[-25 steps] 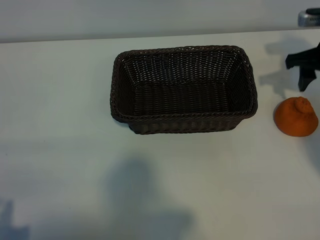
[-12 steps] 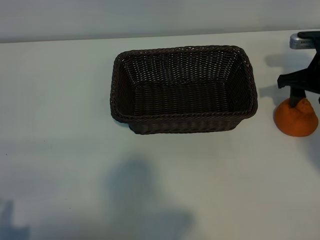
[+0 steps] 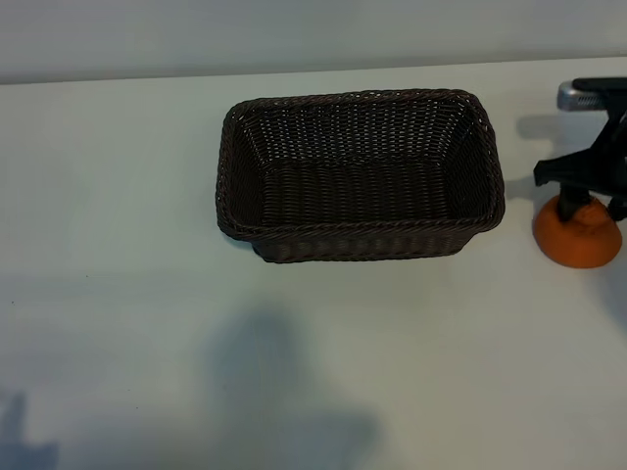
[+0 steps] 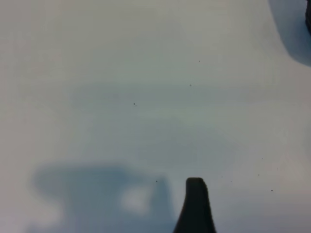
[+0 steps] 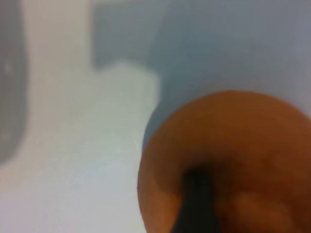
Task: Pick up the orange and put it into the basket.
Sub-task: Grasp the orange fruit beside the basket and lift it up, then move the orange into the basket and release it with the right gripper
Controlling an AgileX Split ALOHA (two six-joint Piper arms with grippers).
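Counts for you: one orange, sitting on the table at the far right of the exterior view; same single fruit fills the right wrist view. One basket, dark wicker, mid-table, nothing inside it that you can see. One table. Arms: you see one gripper in the exterior view, the right gripper, down over the orange. The left gripper shows only as one dark fingertip in its own wrist view. That's one of each.
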